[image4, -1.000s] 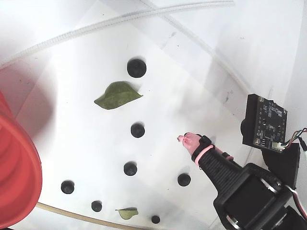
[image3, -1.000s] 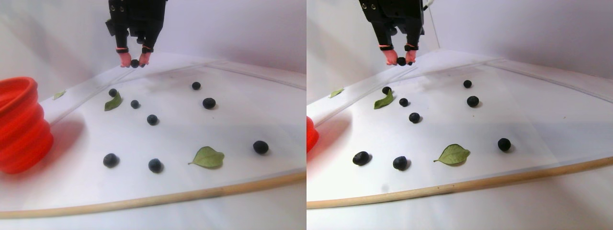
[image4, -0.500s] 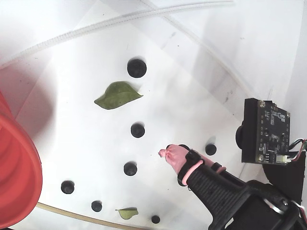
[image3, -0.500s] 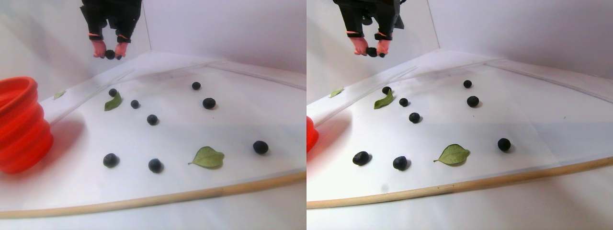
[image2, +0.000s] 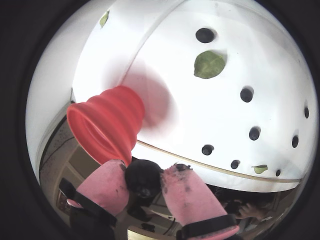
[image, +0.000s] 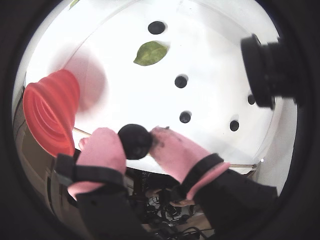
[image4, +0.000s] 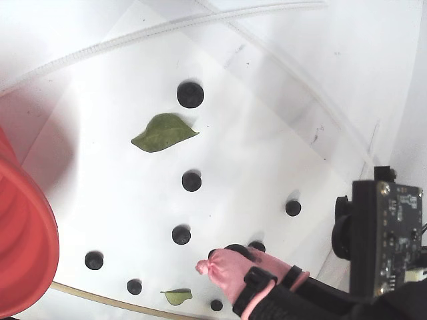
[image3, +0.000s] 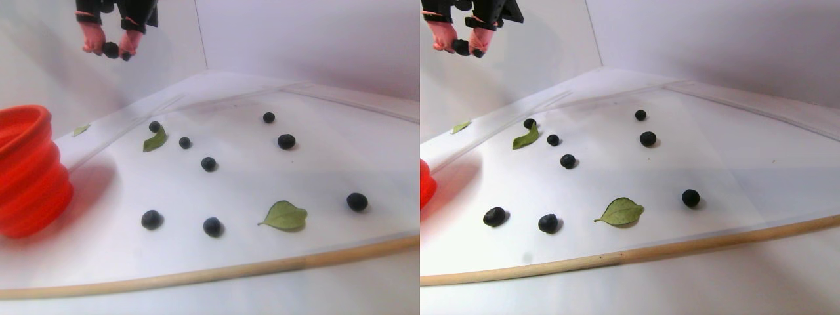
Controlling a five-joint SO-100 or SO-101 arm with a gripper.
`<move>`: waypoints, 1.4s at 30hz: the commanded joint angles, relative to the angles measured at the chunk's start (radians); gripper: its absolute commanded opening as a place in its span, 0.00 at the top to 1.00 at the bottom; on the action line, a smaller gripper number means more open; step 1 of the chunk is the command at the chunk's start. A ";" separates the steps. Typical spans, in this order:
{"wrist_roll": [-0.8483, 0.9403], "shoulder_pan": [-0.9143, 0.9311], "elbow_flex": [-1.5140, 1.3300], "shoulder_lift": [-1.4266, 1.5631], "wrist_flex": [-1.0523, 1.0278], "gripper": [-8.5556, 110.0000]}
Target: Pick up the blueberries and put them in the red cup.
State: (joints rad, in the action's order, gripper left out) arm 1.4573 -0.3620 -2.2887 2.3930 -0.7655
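Note:
My gripper [image3: 110, 49] hangs high above the white board's far left corner, shut on one blueberry [image: 134, 141]. Both wrist views show the dark berry pinched between the pink fingertips [image2: 107, 185]. The red cup [image3: 26, 170] stands upright at the board's left edge, below and in front of the gripper; in a wrist view its ridged body [image2: 107, 122] sits just past the held berry [image2: 144, 176]. Several more blueberries lie scattered on the board, such as one [image3: 151, 219] at the front left and another [image3: 357, 201] at the right.
Green leaves lie among the berries, one [image3: 284, 215] near the front and one [image3: 155, 140] at the back left. A wooden strip [image3: 197, 275] lines the board's front edge. White walls stand close behind. A black camera module [image4: 387, 233] rides beside the gripper.
The gripper has risen and moved left in the stereo view, carrying the berry from above the board's back toward the cup's side. Berries and leaves on the board have not moved.

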 commanded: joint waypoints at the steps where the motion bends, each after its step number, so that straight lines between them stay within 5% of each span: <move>1: -0.023 -0.074 0.014 0.095 -0.028 0.84; 20: -0.176 -0.291 -0.003 0.110 -0.091 0.84; 42: -0.278 -0.419 -0.115 -0.041 0.103 0.84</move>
State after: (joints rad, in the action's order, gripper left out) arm 1.1904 -0.7256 -2.4053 2.3608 -0.6918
